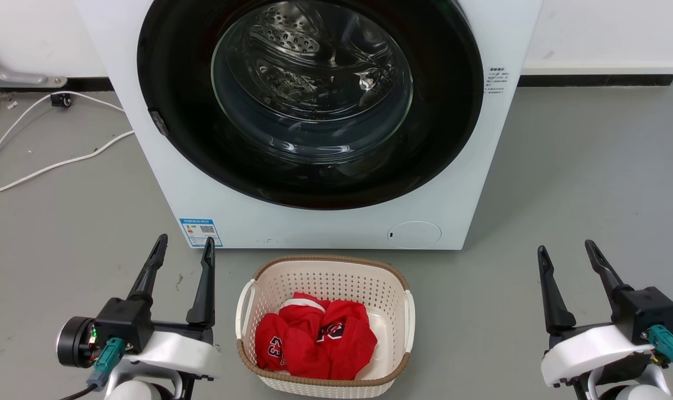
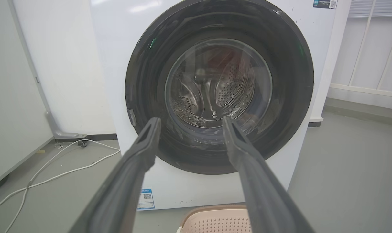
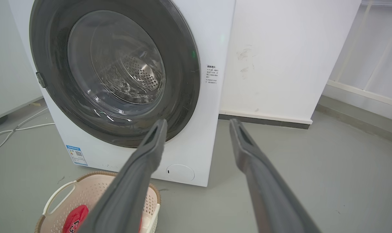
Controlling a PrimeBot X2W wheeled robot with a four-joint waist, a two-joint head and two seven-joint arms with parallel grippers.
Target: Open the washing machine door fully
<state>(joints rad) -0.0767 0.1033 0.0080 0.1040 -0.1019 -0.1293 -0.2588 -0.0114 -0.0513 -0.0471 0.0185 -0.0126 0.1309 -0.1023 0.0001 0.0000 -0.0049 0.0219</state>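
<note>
Washing machine [image 1: 186,189], white, front-loading, on grey floor. Washing machine door [image 1: 311,94] closed, flush against the machine's front, nearly as wide as the machine; glossy black ring around a clear glass bowl, steel drum visible through the glass. Same door in the left wrist view [image 2: 219,94], straight ahead of the fingers; in the right wrist view [image 3: 115,71], off to the side of the fingers. Small grey tab [image 1: 159,123] on the door's left rim. Small round white flap [image 1: 414,234] low on the machine's front, right of centre. Blue label [image 1: 200,232] at the machine's lower left corner.

Left gripper [image 1: 185,240] in front of the machine's lower left corner, clear of it, fingers spread wide, nothing between them; same wide spread in its own wrist view [image 2: 191,119]. Right gripper [image 1: 565,246] in front of the machine and out past its right edge, well apart from it, fingers wide, holding nothing [image 3: 197,121].

Cream perforated basket [image 1: 325,260] on the floor just in front of the machine, below the door, red clothes [image 1: 320,339] inside. White cable [image 1: 48,166] on the floor left of the machine.
</note>
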